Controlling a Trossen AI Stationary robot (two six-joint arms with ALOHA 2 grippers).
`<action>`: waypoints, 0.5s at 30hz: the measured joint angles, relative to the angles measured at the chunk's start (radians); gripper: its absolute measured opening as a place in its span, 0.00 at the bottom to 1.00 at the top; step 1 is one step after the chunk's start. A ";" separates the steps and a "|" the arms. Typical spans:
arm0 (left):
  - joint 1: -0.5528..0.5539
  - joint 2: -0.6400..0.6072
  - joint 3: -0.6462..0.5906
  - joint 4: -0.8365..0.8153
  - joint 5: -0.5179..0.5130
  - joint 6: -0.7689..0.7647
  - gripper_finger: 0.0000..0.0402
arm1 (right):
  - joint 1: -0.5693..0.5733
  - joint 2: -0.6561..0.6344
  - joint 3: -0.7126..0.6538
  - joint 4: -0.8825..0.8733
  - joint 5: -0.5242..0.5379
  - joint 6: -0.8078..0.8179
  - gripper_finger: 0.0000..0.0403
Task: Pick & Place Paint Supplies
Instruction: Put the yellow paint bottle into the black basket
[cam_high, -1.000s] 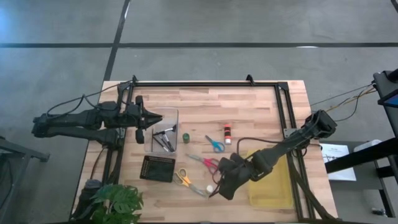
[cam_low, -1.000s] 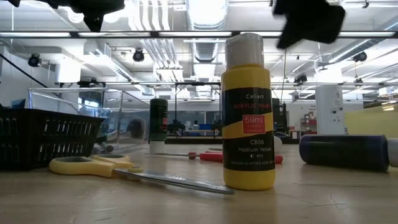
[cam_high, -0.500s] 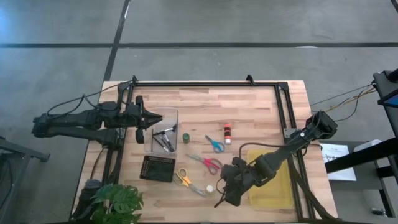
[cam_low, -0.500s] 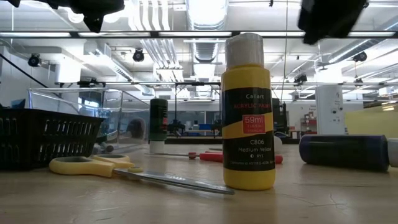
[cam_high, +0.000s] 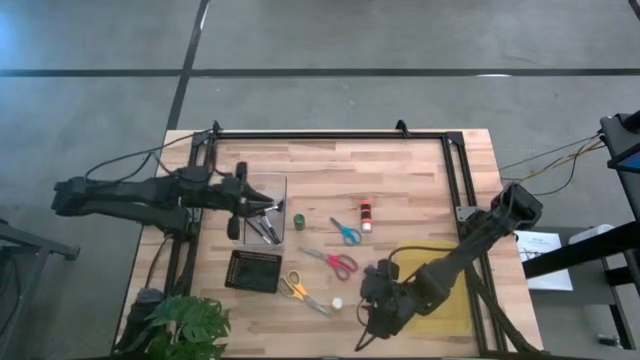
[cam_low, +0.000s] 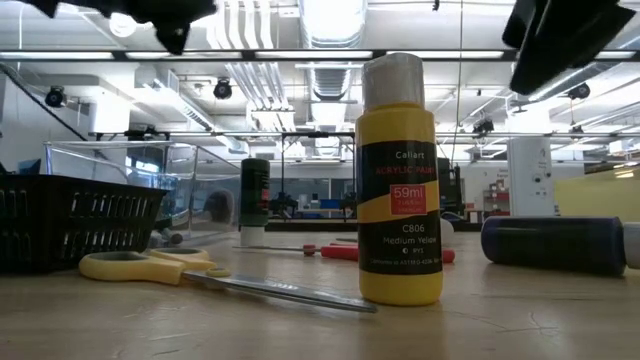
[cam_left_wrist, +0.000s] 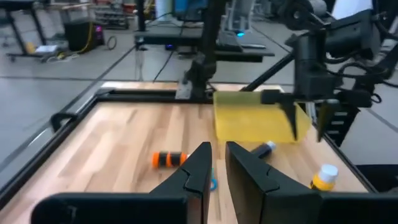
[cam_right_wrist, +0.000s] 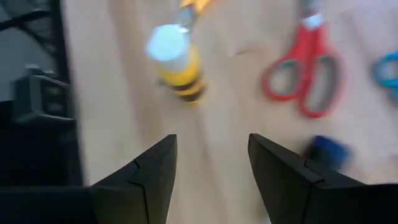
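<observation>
The yellow pot (cam_low: 399, 180) carries a black label reading "Callart", "ACRYLIC PAINT", "59ml", "C806" and "Medium Yellow"; it has a white cap and stands upright near the worktop's (cam_high: 400, 170) front edge, just beside the yellow scissors (cam_high: 293, 286). A dark blue pot (cam_low: 553, 244) lies on its side close to it. Red scissors (cam_high: 338, 263) lie mid-worktop, blue scissors (cam_high: 346, 232) behind them, and a red pot (cam_high: 366, 213) lies beside those. A green pot (cam_high: 299, 220) stands next to the clear bin (cam_high: 261, 210), which holds thin dark brushes (cam_high: 268, 228). A black tray (cam_high: 253, 271) sits near the front left corner, and the yellow bin (cam_high: 447, 292) by the right edge.

The right gripper (cam_high: 366, 322) hangs above the front edge, close to the yellow pot, jaws parted about halfway and holding nothing. The left gripper (cam_high: 272, 204) reaches over the clear bin with its jaws narrow, almost together, nothing between them.
</observation>
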 joint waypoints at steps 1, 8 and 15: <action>-0.007 0.034 0.012 0.025 0.003 0.010 0.14 | 0.003 -0.005 0.000 -0.026 0.032 -0.008 0.49; -0.113 0.309 0.178 -0.013 0.014 0.110 0.14 | 0.041 -0.065 -0.013 -0.261 0.254 0.007 0.49; -0.417 0.567 0.406 -0.129 -0.076 0.412 0.15 | 0.105 -0.166 -0.092 -0.285 0.385 0.144 0.49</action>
